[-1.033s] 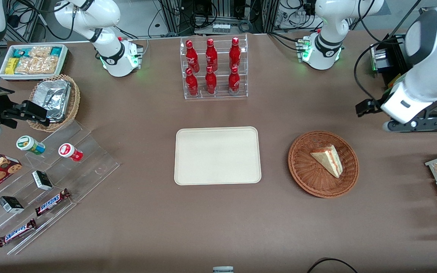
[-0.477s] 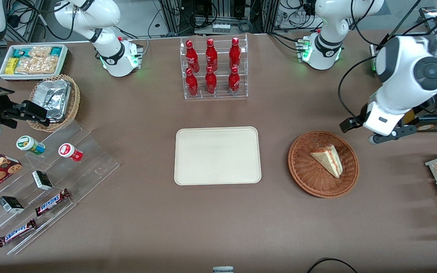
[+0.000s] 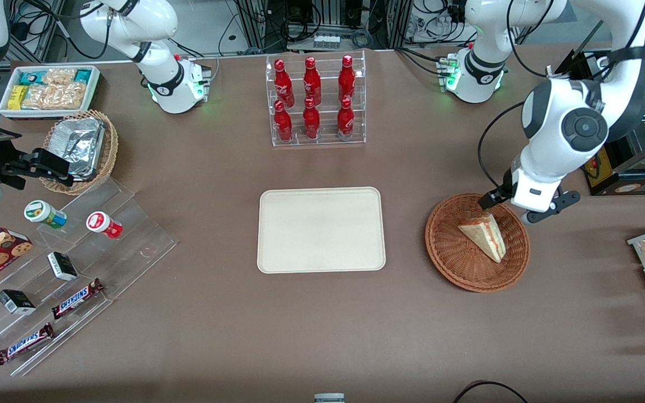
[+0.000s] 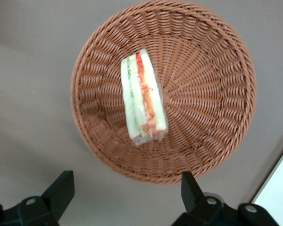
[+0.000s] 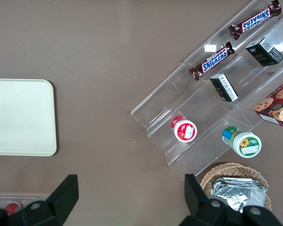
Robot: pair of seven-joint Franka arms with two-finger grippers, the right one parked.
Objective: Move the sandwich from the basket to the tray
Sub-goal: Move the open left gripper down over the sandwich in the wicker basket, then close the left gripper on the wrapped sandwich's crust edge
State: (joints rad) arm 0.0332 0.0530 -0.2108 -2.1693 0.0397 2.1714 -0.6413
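While the left arm's gripper [image 4: 125, 190] is held above the edge of the wide round reddish-brown wicker basket [image 3: 450, 252], its two black fingers [image 4: 61, 188] are spread wide apart and nothing is gripped or touched by them. One triangular pale-bread sandwich [image 3: 484, 235] with red and green filling is lodged in that basket, wrapped in clear film, about the middle of the weave in the front view. One flat cream-beige rectangular tray [image 3: 321, 229] is set at the basket's 9 o'clock, apart from it, with nothing on it. Six red bottles [image 3: 311, 98] are counted in a clear rack at the tray's 12 o'clock, three to a tier.
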